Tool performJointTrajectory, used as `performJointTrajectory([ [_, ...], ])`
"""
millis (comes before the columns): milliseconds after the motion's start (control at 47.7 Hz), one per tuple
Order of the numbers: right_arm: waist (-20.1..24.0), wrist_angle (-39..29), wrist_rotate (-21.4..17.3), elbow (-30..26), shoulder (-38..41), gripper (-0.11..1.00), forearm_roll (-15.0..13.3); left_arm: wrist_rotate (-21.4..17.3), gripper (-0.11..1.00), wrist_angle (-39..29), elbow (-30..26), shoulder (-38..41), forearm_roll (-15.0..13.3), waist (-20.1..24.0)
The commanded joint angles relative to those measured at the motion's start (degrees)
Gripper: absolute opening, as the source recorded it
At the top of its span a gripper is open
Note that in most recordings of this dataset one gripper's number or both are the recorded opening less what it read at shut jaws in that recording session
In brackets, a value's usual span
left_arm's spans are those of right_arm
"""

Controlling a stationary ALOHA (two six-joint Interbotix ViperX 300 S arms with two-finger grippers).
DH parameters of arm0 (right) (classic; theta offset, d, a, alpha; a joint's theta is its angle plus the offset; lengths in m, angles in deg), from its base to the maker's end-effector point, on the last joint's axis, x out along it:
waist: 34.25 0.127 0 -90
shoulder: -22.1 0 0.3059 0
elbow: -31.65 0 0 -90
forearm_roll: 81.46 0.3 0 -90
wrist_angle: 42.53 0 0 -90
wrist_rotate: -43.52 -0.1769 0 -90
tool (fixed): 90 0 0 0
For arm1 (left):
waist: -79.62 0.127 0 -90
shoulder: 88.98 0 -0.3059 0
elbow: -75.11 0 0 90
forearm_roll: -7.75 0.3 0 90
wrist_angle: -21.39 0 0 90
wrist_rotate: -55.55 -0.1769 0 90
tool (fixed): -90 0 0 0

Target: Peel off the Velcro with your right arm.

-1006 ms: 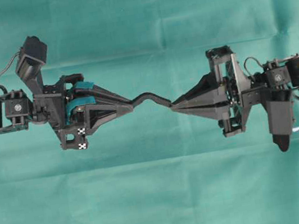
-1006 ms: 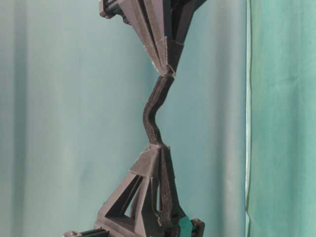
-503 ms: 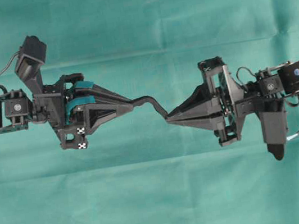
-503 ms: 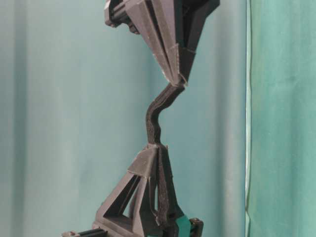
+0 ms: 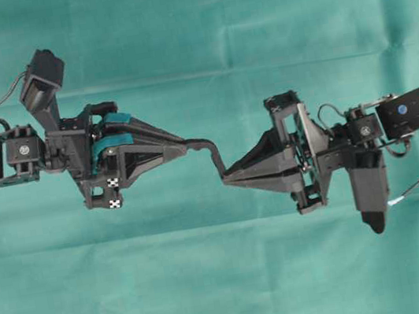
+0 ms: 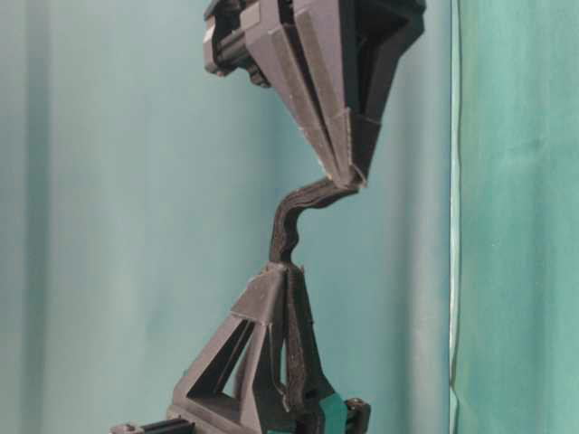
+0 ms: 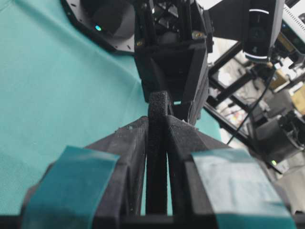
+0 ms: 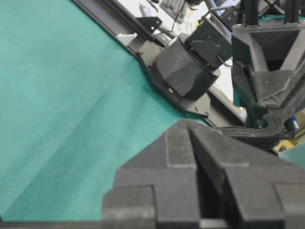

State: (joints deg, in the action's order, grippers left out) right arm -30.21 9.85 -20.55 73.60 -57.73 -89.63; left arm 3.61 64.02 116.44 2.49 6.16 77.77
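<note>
On the left of the overhead view, the left claw points toward the middle, its body marked with teal patches and small checkered tags. Its two wedge jaws are drawn together on one end of the Velcro, which lies pinched between them. From the left wrist camera, the black strip runs straight up the narrow gap between the two teal-taped jaws and sticks out past their tips.

Between the two arms the Velcro hangs clear of the green surface. It leaves the left claw nearly level, then bends sharply downward in the overhead view toward the other claw. In the table-level view the strip rises from the lower claw, kinks, and turns sideways into the tips of the upper one.

On the right, the right claw, all black, aims at the middle from a slightly lower position in the overhead view. Its long pointed jaws are pressed together, clamped on the strip's other end. The right wrist camera shows those jaws closed in the foreground, with the strip curving off to the right toward the left claw.
</note>
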Motion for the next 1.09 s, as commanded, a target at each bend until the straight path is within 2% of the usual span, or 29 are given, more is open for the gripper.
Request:
performJointTrajectory([
  [0, 0.18, 0.44, -0.18, -1.85, -0.18, -0.1, 0.26, -0.09, 0.1, 0.7, -1.05, -0.97, -0.09, 0.18],
  [1069, 2.64, 0.26, -0.26, -2.81, 1.76, -0.1, 0.26, -0.09, 0.1, 1.67, -1.14, -0.79, -0.09, 0.18],
])
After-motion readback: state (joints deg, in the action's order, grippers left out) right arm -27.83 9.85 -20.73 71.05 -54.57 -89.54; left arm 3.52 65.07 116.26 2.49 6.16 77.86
